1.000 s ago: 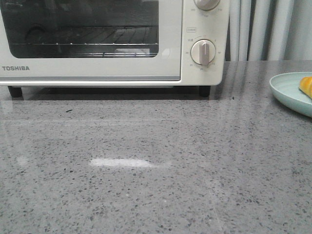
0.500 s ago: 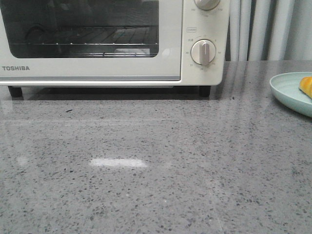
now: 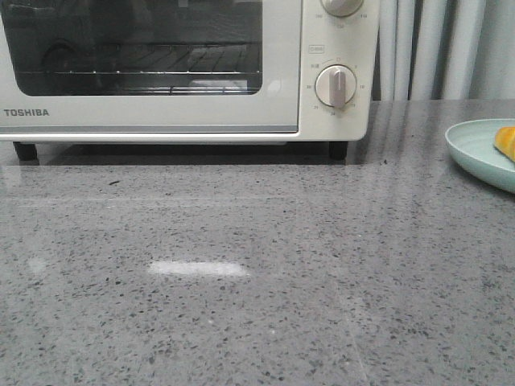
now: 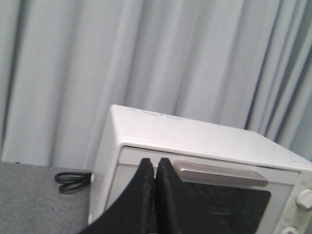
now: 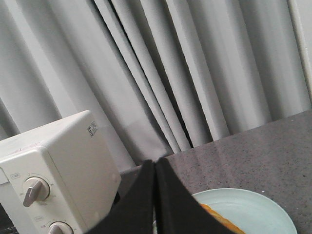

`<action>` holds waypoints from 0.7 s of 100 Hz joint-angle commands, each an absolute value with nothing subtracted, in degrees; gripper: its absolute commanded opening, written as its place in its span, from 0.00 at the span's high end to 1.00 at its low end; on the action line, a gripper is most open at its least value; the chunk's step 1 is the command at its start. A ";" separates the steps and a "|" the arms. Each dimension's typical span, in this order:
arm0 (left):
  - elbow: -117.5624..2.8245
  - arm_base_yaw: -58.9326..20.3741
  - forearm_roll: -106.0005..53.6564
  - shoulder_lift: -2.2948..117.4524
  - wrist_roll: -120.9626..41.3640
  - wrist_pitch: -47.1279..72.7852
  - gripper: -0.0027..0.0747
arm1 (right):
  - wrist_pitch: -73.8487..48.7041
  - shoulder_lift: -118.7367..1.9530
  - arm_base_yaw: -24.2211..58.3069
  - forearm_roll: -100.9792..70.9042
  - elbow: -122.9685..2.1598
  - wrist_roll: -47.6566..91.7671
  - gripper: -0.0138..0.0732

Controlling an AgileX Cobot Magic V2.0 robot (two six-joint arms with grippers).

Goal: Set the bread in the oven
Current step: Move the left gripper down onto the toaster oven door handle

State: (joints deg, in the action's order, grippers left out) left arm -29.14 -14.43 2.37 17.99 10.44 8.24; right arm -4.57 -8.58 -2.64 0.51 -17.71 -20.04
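- Oven [image 3: 185,72] fills the upper left of the front view, door shut, wire rack visible through the glass; handle [image 4: 219,171] near the door's top edge.
- Bread [image 3: 505,143] lies on a mint plate [image 3: 475,149] at the right edge, well apart from the oven.
- Left claw [image 4: 155,168]: fingers pressed together, holding nothing, aimed at the oven's door, likely staged to pull the handle first.
- Right claw [image 5: 155,168]: fingers closed, empty, held back short of the plate, probably waiting to take the bread.
- Grey counter [image 3: 257,273] between them.
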 commanded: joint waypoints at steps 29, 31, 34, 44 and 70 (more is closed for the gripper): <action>-44.53 -29.78 7.04 43.10 3.55 4.31 0.99 | -4.09 -16.65 -3.01 1.90 -24.09 -18.97 0.93; -45.17 -29.78 7.04 44.44 3.55 4.49 0.99 | -5.97 -16.90 -3.01 2.15 -24.58 -17.91 0.93; -46.32 -29.78 7.04 46.56 3.55 5.07 0.99 | -8.56 -17.29 -3.01 2.28 -25.91 -15.87 0.93; -49.46 -29.78 6.79 51.64 3.55 6.73 0.99 | -17.25 -19.01 -2.35 2.28 -30.35 -8.45 0.93; -53.62 -29.78 6.54 57.98 3.55 6.25 0.99 | -33.09 -27.76 -2.37 2.28 -45.02 -3.56 0.93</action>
